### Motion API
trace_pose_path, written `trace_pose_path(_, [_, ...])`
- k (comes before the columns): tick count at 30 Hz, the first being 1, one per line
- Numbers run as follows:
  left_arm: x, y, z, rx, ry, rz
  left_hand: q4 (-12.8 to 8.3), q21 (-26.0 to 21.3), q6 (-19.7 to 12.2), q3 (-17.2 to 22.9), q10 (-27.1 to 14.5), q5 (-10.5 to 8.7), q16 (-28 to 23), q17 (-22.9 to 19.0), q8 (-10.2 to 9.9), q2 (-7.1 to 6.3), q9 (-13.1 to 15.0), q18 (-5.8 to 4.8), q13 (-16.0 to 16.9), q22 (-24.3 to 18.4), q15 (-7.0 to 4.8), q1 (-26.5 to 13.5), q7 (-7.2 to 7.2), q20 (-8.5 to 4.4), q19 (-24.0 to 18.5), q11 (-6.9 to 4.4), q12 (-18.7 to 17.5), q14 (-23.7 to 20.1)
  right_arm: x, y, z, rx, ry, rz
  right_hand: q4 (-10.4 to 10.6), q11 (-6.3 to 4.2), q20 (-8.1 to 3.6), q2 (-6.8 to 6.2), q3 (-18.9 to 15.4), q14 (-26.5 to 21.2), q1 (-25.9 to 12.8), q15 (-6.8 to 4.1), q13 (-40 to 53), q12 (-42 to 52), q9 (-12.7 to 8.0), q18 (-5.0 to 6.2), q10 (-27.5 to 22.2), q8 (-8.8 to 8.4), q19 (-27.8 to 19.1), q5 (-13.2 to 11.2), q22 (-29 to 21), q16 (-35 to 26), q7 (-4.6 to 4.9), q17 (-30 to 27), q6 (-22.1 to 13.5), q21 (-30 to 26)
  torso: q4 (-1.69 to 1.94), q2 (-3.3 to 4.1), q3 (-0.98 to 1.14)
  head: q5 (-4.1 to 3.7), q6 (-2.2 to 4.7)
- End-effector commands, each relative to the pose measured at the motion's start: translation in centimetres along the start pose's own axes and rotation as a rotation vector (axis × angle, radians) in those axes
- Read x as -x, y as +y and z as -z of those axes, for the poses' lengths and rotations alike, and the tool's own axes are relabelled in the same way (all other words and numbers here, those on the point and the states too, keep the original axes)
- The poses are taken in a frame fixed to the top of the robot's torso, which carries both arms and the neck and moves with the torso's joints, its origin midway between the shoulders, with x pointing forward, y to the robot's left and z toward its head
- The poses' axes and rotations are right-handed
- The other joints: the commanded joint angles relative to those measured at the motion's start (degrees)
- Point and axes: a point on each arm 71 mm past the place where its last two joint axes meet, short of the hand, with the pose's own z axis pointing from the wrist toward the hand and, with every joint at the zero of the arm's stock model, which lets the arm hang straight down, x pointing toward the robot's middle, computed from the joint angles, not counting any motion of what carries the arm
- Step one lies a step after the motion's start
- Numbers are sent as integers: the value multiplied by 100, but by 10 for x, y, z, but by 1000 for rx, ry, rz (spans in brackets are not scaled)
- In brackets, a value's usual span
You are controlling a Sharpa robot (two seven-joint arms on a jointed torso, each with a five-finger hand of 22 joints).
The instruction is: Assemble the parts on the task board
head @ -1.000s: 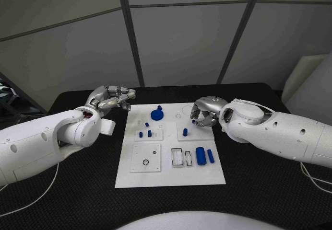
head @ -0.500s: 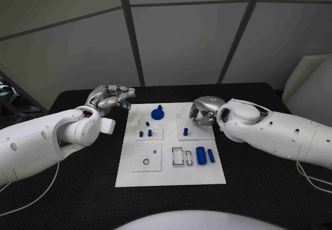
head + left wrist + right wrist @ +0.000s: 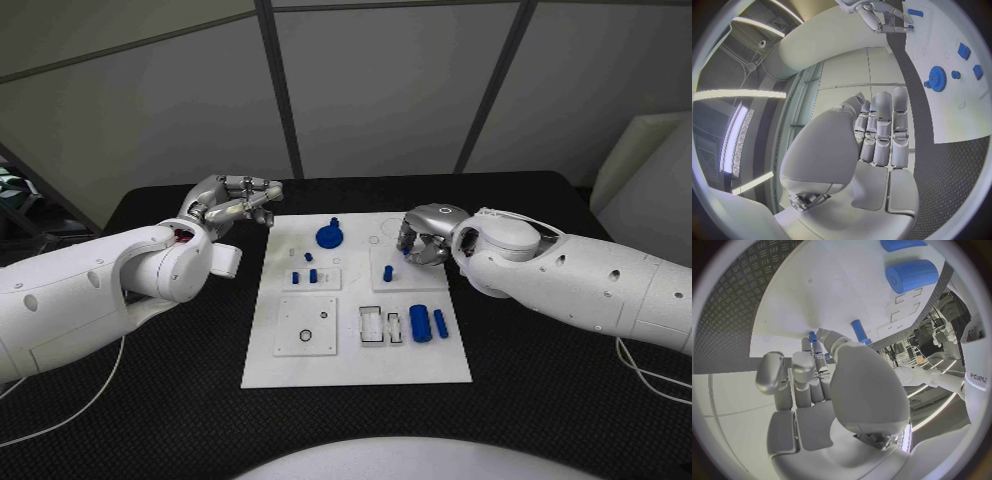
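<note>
Fingers on your right hand [image 3: 421, 238] curl in close together over the far right part of the task board [image 3: 355, 368], and the right wrist view shows a small blue piece [image 3: 812, 336] at their tips; you cannot tell whether it is pinched or only touched. Your left hand [image 3: 231, 205] hangs off the board's far left corner with fingers curled in, holding nothing. On the white board you see a blue gear [image 3: 330, 238], a peg [image 3: 388, 272] and 2 cylinders [image 3: 420, 324] lying near its right edge.
</note>
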Motion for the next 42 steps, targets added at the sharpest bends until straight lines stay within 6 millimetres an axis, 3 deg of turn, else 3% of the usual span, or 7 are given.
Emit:
trace_pose_path(1, [0,-3,0,-28,3,7,1,-19,-14,49,-23,24,-32,-6,2,-14,-6,-66,-6,-7,13,-24,49,2,-33,24,11,-35,-3,-1,0,-10,34,17,-9,10,8,69,47,163,6,20,5,23,6,-50,43,14,40,-27,15,35,8,13,37,33,-6,-1,3,-7,-4])
trace_pose_path(11, [0,-3,-1,-25,7,8,-9,-21,-22,68,-32,27,-35,-8,-1,-17,-8,-66,-8,-6,15,-23,54,3,-31,27,11,-34,-5,-1,0,-15,32,25,-87,-19,-3,111,152,151,35,0,20,49,17,-74,146,40,88,-32,152,183,-23,121,128,152,-5,4,4,-20,-12])
trace_pose_path(15, [0,-2,-1,-25,6,8,-9,-21,-22,68,-32,27,-35,-8,-1,-17,-8,-66,-8,-6,15,-23,54,3,-31,27,11,-34,-4,1,-1,-14,12,22,-160,-86,-37,232,244,168,81,-50,61,122,51,-112,343,124,190,-280,337,343,-87,259,316,308,-7,-2,0,-28,-15])
trace_pose_path(22, [0,-2,0,-24,6,8,-9,-21,-22,68,-32,27,-35,-8,-1,-17,-8,-66,-8,-6,15,-23,54,3,-31,27,11,-34,-2,1,1,-28,-41,35,-253,-175,-99,383,335,167,103,-116,127,193,107,-157,577,227,310,-464,545,446,-167,311,530,482,-5,-4,-3,-38,-17])
trace_pose_path(26, [0,-2,0,-23,5,8,-19,-23,-27,87,-39,29,-37,-10,-3,-15,-9,-66,-9,-6,16,-22,57,3,-29,30,12,-32,0,1,2,-38,-73,40,-280,-194,-119,400,348,163,58,-133,148,179,127,-170,620,241,340,-629,606,485,-186,317,565,533,-5,-6,-1,-43,-17])
trace_pose_path(42, [1,-2,-1,-28,8,9,-75,-36,-89,186,-101,29,-58,-24,-28,-32,-20,-69,-20,0,35,-33,94,13,-33,60,13,-46,11,0,17,-15,-197,11,-312,-180,-122,378,368,158,24,-126,149,120,125,-177,577,209,348,-692,637,520,-172,324,525,559,-12,-18,-2,-49,3])
